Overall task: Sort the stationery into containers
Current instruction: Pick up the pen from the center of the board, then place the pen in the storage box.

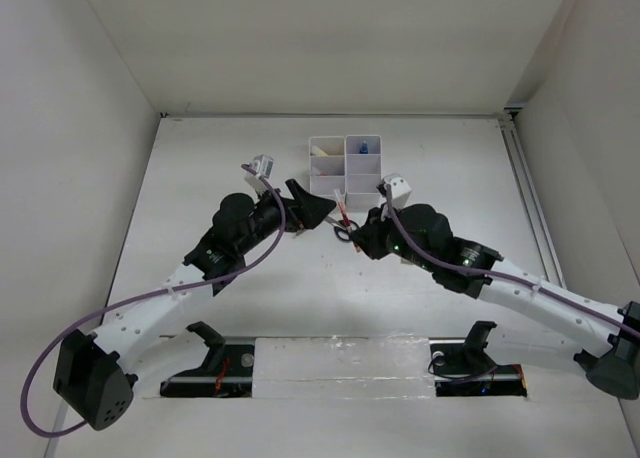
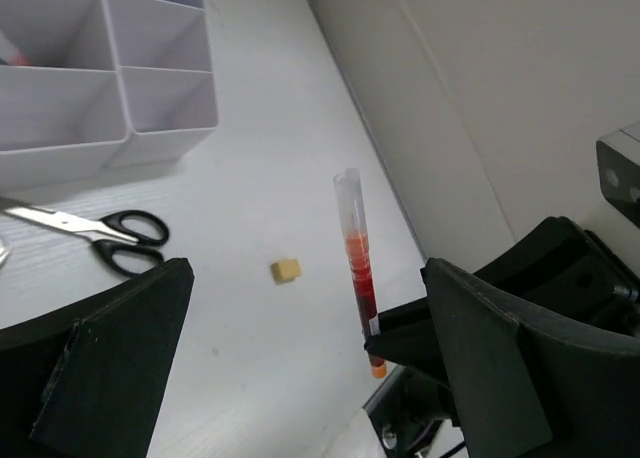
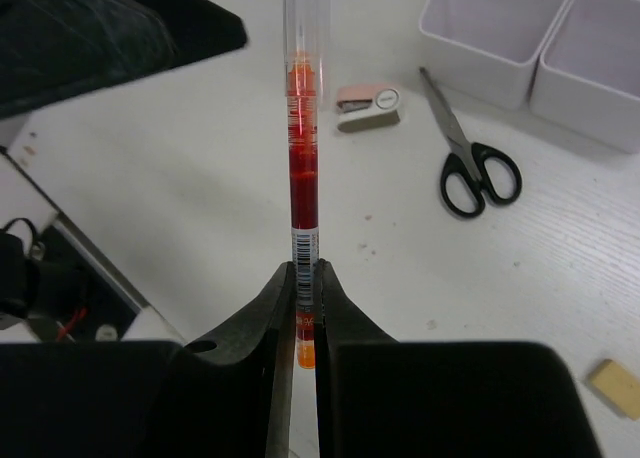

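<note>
White tabletop (image 1: 340, 298) between pale walls: I am holding a red-white pen (image 3: 302, 168) up, ready for my left gripper.

My right gripper (image 3: 305, 278) is clamping the pen near its lower end, keeping it slanted above the table, while my left gripper (image 2: 305, 308) is hanging with its fingers wide apart, gripping nothing. Seen from above, the containers are sitting at twelve o'clock of the pen, with the scissors (image 3: 470, 163) lying beneath the pen. I judge this is the handover step. Next I am needing my left gripper to close on the pen, then a release by my right.

A robot lab booth: plain white walls (image 1: 330, 38) box in a white table (image 1: 220, 158).
</note>
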Action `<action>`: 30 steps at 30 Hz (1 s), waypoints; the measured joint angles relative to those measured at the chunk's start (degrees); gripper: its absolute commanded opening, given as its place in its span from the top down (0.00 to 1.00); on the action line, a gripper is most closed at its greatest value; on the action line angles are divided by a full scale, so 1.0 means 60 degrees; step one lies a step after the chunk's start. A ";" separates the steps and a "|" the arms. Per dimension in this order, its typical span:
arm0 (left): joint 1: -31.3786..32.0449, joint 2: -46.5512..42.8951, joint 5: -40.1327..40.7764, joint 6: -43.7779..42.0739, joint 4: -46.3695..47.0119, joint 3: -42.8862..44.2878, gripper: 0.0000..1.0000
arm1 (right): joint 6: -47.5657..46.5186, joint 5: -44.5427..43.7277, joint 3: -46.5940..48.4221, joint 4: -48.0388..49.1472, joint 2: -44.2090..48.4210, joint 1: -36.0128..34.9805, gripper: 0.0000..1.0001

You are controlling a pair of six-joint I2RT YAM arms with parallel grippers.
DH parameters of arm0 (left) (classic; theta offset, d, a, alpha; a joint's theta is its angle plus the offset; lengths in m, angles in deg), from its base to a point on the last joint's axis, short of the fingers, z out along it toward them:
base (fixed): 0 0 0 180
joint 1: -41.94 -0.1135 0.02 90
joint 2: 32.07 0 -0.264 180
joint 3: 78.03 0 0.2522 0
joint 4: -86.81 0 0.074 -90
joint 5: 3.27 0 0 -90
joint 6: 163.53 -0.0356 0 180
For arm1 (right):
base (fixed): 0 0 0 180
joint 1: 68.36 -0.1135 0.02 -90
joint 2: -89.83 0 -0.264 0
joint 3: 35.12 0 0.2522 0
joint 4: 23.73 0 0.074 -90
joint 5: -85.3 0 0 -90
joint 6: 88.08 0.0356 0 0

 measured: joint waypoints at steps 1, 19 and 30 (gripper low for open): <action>0.0000 0.0073 -0.0262 0.0084 0.0335 -0.0113 0.02 | 0.0073 0.0095 -0.0058 0.0149 0.0149 0.0000 1.00; 0.0069 0.1443 -0.2528 0.1177 0.4113 -0.0375 1.00 | 0.0517 0.1727 -0.0273 0.1501 0.0488 -0.0015 0.25; 0.0000 0.3377 0.0499 -0.0561 0.3162 0.1013 1.00 | 0.0896 -0.0900 -0.0608 0.0244 0.2594 -0.0018 0.00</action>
